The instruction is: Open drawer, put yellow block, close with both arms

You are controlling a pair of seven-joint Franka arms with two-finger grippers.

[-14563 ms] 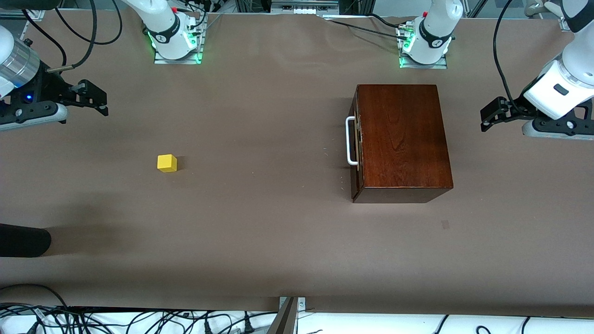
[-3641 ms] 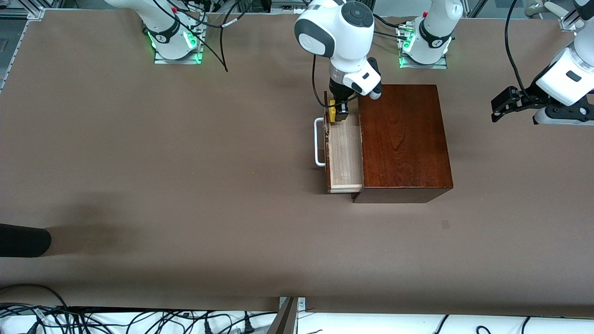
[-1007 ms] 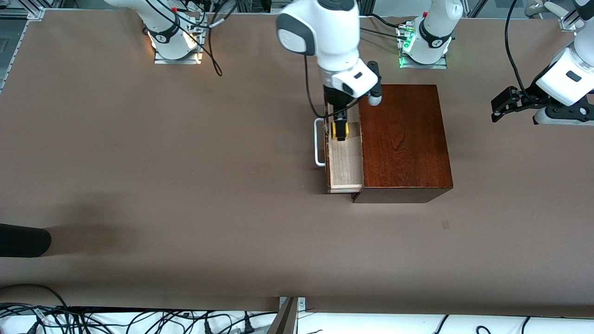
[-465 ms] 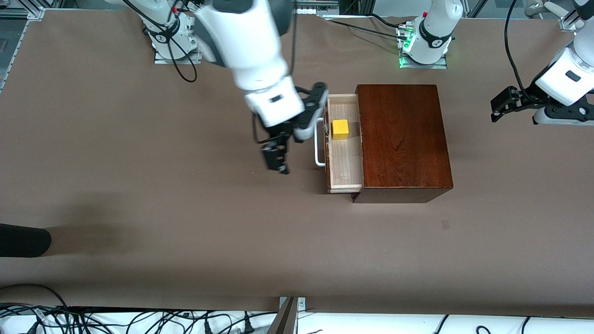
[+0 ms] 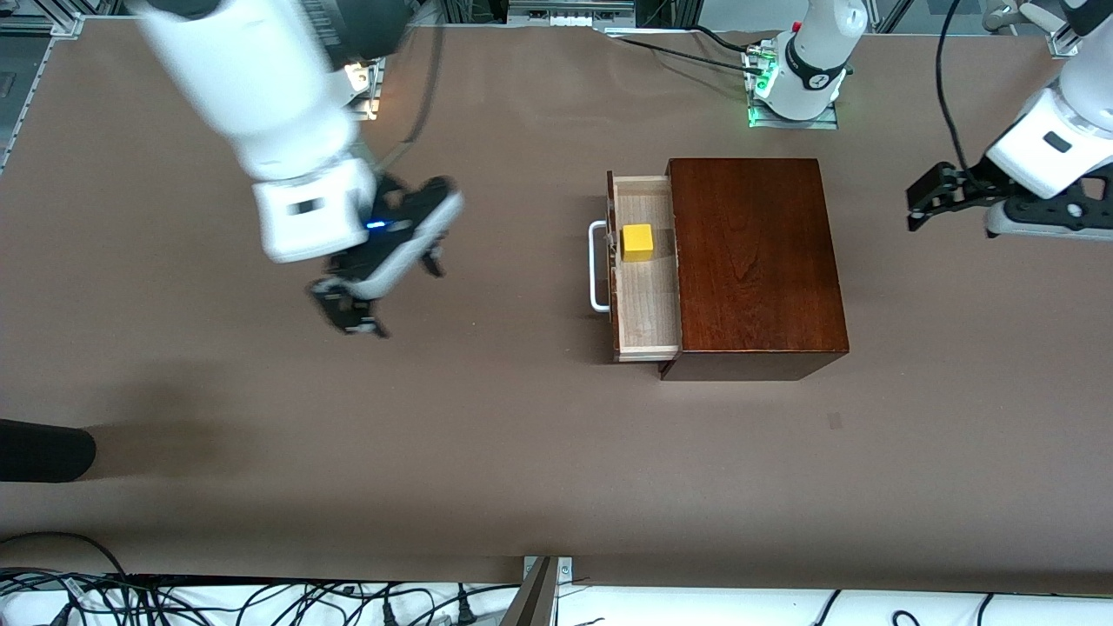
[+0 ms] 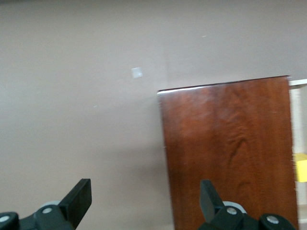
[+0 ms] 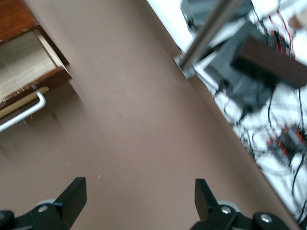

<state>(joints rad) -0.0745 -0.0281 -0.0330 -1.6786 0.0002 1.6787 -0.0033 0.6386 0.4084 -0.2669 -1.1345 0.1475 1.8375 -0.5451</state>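
Drawer (image 5: 645,287) stands pulled out from the dark wooden box (image 5: 755,261), right of frame centre in the front view; pale tray exposed, white loop handle (image 5: 597,266) facing the right arm's end of the table. Yellow block (image 5: 637,243) sits inside the tray, in its upper part as framed, close to the drawer front, nothing gripping it.

Right gripper (image 5: 369,291) is in the left-centre of the front view, over bare brown table (image 5: 487,435), well apart from the drawer; motion-blurred. Its fingers (image 7: 72,199) are spread wide in the right wrist view, nothing between them; the drawer corner and handle (image 7: 24,112) show at that frame's upper left.

Left gripper (image 5: 923,198) hangs at the far right edge of the front view, over the table at the left arm's end, clear of the box. Fingers (image 6: 79,199) wide apart, empty; the left wrist view shows the box top (image 6: 230,148) and a sliver of yellow (image 6: 301,170) at the frame's right edge.
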